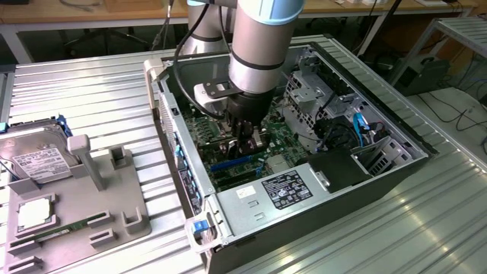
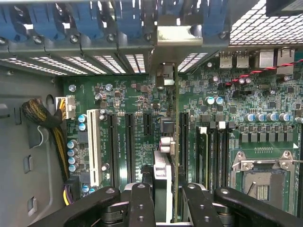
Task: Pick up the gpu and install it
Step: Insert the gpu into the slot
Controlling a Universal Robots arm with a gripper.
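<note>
Reaching into the open computer case (image 1: 181,165), the gripper (image 1: 245,137) has its jaws partly closed on the gpu (image 2: 162,172), gripping the card edge-on over the green motherboard (image 2: 128,94). In the exterior view, the power supply (image 1: 274,191) sits at five o'clock from the gripper. The hard drive (image 1: 38,157) lies at nine o'clock, outside the case.

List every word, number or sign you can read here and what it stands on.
No text reads clearly.
Power supply label: print too small.
Hard drive label: blurred.
Motherboard markings: too small.
Graphics card, edge-on: no print seen.
</note>
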